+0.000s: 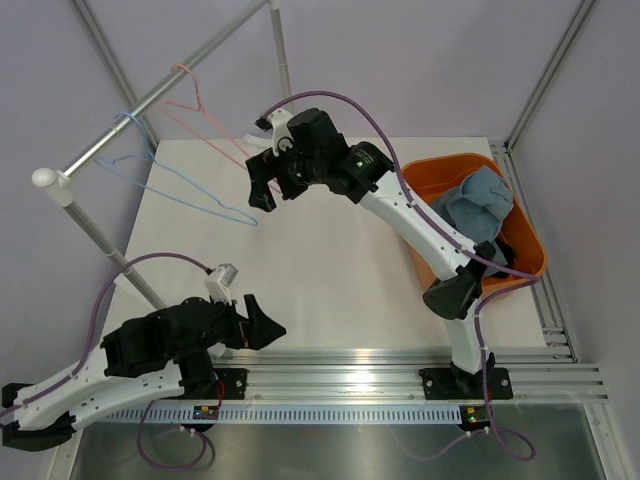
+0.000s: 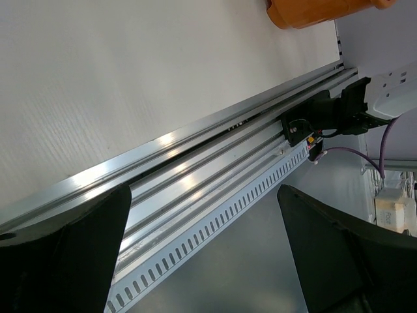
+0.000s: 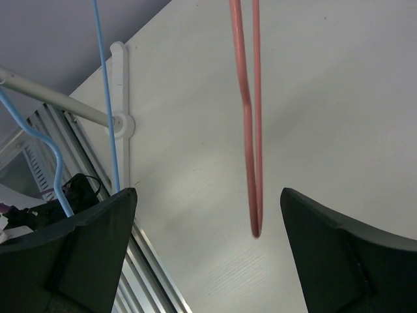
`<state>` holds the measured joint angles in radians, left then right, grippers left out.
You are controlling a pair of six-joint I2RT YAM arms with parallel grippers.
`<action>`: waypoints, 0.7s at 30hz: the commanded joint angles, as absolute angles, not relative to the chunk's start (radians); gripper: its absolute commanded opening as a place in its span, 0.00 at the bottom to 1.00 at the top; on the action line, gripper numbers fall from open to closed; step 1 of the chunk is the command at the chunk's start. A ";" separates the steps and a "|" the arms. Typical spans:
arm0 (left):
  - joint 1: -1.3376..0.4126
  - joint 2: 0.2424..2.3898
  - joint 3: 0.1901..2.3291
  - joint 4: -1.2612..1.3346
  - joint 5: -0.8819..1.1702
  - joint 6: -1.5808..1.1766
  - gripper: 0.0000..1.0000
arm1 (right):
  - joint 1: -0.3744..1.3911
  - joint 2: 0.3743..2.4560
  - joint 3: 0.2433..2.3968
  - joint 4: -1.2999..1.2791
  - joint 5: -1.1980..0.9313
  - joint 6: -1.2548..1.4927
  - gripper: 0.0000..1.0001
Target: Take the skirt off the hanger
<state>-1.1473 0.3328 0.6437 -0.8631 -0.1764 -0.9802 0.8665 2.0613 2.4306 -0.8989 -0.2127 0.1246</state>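
Skirt (image 1: 478, 203): seemingly lying in orange bin (image 1: 436, 166), well apart from right claw (image 1: 274, 190).
Right claw: hanging spread near pink hanger (image 3: 247, 130).
Left claw (image 1: 262, 326): gaping too.

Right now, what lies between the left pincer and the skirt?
In the top view: bare white table, then the right arm crossing that line, then the rim of the orange basket. The skirt lies inside the basket.

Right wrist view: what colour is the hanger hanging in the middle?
The hanger is pink; the right wrist view shows it best.
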 commanded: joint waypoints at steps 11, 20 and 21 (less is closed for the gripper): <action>-1.152 0.311 0.635 -0.792 -0.147 -1.003 0.99 | 0.861 1.770 2.175 -0.724 0.012 0.144 0.99; -1.152 0.296 0.614 -0.683 -0.103 -0.963 0.99 | 0.848 1.395 1.676 -0.596 0.207 0.221 0.99; -1.152 0.281 0.589 -0.655 -0.092 -0.950 0.99 | 0.848 1.347 1.558 -0.575 0.206 0.235 0.99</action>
<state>-1.1473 0.3149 0.6239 -0.7830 -0.1410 -0.9867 0.8589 1.4731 1.7069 -0.6769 0.1268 0.1787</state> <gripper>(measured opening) 0.984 0.993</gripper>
